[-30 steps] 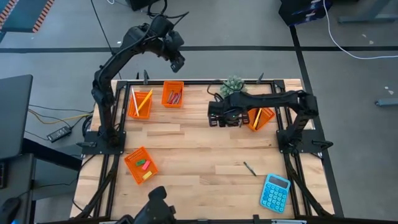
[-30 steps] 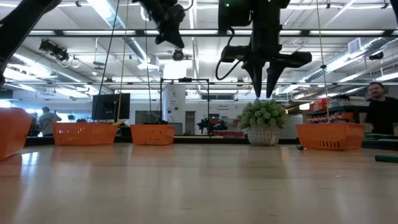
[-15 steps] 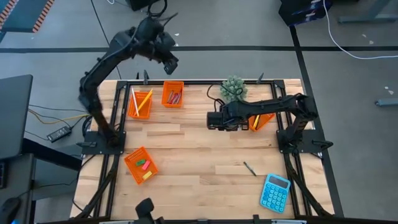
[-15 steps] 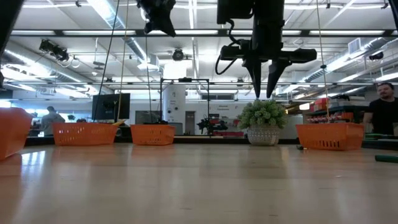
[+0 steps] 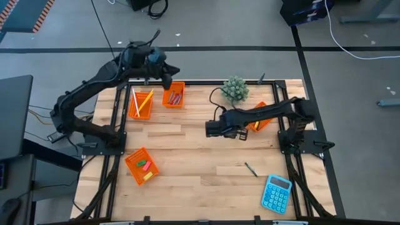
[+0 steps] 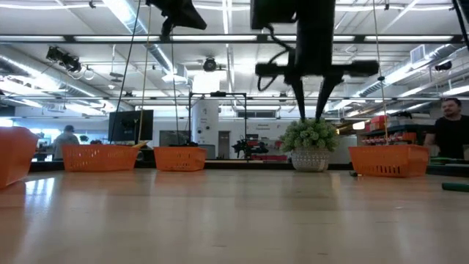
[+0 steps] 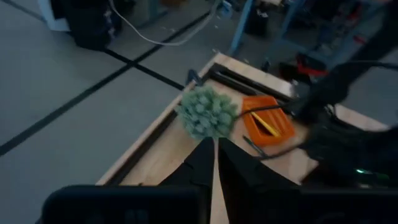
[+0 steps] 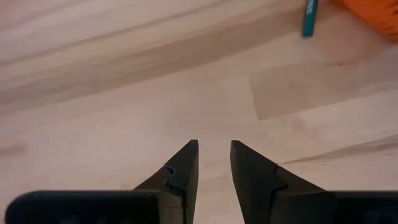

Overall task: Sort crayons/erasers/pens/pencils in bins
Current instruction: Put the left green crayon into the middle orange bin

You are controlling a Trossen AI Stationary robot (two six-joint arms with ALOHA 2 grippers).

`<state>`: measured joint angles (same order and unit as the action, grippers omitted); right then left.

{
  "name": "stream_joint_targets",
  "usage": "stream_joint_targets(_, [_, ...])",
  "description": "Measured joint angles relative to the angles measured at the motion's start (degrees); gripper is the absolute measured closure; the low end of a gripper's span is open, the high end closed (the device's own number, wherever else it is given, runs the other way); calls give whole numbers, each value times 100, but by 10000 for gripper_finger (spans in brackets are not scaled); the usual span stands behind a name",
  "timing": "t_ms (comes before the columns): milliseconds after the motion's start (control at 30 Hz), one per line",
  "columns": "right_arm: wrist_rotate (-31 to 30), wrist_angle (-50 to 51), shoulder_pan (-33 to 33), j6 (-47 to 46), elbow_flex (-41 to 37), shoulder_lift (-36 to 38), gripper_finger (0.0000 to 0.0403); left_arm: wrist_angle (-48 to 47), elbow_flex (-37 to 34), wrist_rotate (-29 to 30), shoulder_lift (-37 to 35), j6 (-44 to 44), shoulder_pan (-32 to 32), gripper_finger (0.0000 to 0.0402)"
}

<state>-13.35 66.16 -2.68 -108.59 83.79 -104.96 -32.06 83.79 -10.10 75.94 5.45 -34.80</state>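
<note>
Four orange bins (image 5: 142, 166) sit on the desk (image 5: 200, 156), three near the plant (image 5: 235, 89). One pen (image 5: 250, 169) lies beside the calculator (image 5: 276, 193). Left jaws (image 5: 167, 82) nearly clenched; right jaws (image 5: 210, 129) parted, empty.

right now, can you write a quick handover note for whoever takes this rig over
Left gripper: almost shut, empty, raised over the table's far edge near the crayon bin.
Right gripper: open, empty, above bare table mid-board.
Done: pencils in the far-left bin, crayons in theirs, erasers in the near-left bin; the right bin holds a yellow stick.
Left: a dark pen lies loose near the calculator.
</note>
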Motion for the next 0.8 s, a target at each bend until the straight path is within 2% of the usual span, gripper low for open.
stream_joint_targets(167, [406, -49, 274, -345, -4, -575, 303, -388, -3, -369, -96, -157, 127, 355])
stream_joint_targets(267, [566, -20, 455, -241, -7, -759, 303, -543, -4, -571, -175, -271, 165, 352])
stream_joint_targets(400, [652, 135, 626, 343, -9, -719, 303, -558, -1, -715, -322, -899, 163, 357])
stream_joint_targets(500, [645, 709, 709, 604, -8, -626, 303, -616, 0, -732, -372, -1360, 95, 366])
stream_joint_targets(633, [656, 1103, 678, 641, -9, -577, 303, -611, 0, -797, -379, -1347, -44, 379])
stream_joint_targets(800, [612, 752, 683, 632, -9, -574, 303, -592, 0, -816, -373, -1325, -104, 389])
